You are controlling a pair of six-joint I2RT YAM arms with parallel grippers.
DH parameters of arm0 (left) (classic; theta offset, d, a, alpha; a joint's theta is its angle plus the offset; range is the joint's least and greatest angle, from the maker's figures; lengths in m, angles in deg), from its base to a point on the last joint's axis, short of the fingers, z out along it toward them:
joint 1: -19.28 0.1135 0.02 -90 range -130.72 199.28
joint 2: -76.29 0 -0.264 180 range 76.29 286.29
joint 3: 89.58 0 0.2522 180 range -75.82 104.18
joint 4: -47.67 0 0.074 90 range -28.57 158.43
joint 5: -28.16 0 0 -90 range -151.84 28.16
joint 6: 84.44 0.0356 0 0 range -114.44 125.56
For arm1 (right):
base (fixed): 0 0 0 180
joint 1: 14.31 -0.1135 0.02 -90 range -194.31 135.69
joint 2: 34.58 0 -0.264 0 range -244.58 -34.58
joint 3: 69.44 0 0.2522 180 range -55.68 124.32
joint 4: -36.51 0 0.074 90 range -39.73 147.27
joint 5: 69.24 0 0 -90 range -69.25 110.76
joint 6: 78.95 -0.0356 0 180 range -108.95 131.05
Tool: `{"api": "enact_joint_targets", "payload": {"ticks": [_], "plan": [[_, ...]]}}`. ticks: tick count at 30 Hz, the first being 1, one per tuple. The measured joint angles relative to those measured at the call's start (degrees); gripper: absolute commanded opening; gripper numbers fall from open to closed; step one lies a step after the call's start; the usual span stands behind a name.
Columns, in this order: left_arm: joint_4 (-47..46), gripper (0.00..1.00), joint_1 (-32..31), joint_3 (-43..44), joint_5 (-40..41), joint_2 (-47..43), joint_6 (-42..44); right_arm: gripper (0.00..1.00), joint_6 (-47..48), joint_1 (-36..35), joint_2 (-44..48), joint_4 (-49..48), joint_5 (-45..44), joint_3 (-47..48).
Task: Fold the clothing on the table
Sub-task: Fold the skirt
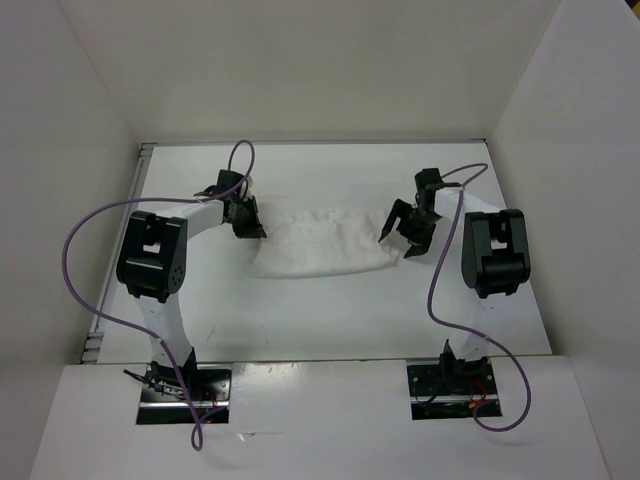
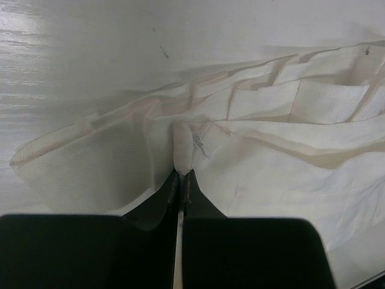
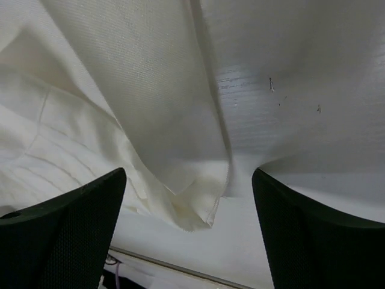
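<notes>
The white clothing [image 1: 318, 245] lies bunched in a wide strip across the middle of the table [image 1: 300, 320]. My left gripper [image 1: 250, 228] is at its left end. In the left wrist view that gripper [image 2: 182, 174] is shut on a pinched fold of the clothing [image 2: 271, 156], which spreads out in pleats beyond it. My right gripper [image 1: 400, 237] is at the right end of the clothing. In the right wrist view it [image 3: 187, 174] stands wide open, and a loose hemmed corner of the clothing [image 3: 150, 90] lies between its fingers [image 3: 84, 229], touching neither.
White walls [image 1: 90, 150] enclose the table on the left, back and right. A thin metal strip [image 1: 130, 240] runs along the left edge. Purple cables [image 1: 75, 260] loop beside both arms. The arm bases [image 1: 185, 395] sit at the near edge.
</notes>
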Motion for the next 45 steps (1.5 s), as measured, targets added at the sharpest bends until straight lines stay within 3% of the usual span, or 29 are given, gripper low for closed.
{"api": "enact_joint_targets", "payload": {"ticks": [7,8,15,17,20,21,22,25,26,28,31,34,35,38,45], "plan": [[0.02,0.0,0.0,0.02,0.35,0.0,-0.04,0.92,-0.57,5.64,0.33,-6.91,14.53,-3.82],[0.0,0.0,0.0,0.02,0.35,0.0,-0.07,0.98,-0.68,5.84,0.33,-7.8,16.02,-4.22],[-0.02,0.0,0.02,0.02,0.37,0.0,-0.31,0.94,-1.29,3.85,-1.68,-11.34,22.43,-3.93],[0.0,0.0,0.02,0.02,0.39,0.0,-0.35,0.84,-1.38,2.69,-2.64,-11.87,23.5,-3.3],[-0.02,0.0,0.02,0.02,0.5,0.0,-0.57,0.49,-0.85,0.7,-4.13,-12.68,23.74,-2.89],[-0.07,0.0,0.02,0.02,0.57,0.0,-0.7,0.35,-0.79,0.15,-4.68,-12.76,23.8,-2.91],[-0.11,0.0,0.02,0.02,0.7,0.0,-0.98,0.02,-0.55,-0.42,-5.07,-12.79,23.67,-2.97],[-0.15,0.02,0.02,0.02,0.98,-0.11,-1.46,0.0,-0.55,-1.55,-5.53,-12.96,22.75,-4.0],[0.07,0.14,0.02,0.0,1.46,-0.31,-1.57,0.0,-0.52,-1.68,-5.53,-12.87,22.75,-4.13],[1.42,0.6,-0.02,-0.31,3.37,-1.95,-1.79,0.0,-0.48,-1.7,-5.51,-12.96,22.73,-4.13],[4.68,0.66,-0.28,-1.03,10.12,-8.66,-3.13,0.0,-0.46,-1.7,-5.29,-12.92,22.47,-4.24],[5.75,0.52,-0.55,-0.96,12.37,-18.08,-2.21,0.0,-0.42,-1.92,-4.81,-12.94,22.03,-4.55],[5.73,0.35,-0.76,-0.42,10.91,-21.2,-1.14,0.0,-0.35,-1.97,-4.61,-12.92,21.86,-4.74],[4.68,0.01,-1.99,1.18,2.64,-24.79,1.79,0.0,-0.28,-2.05,-4.26,-12.92,21.68,-5.2],[2.08,0.0,-8.41,-1.14,-13.68,-14.56,4.94,0.0,-0.31,-2.08,-4.11,-12.9,21.51,-5.4]]}}
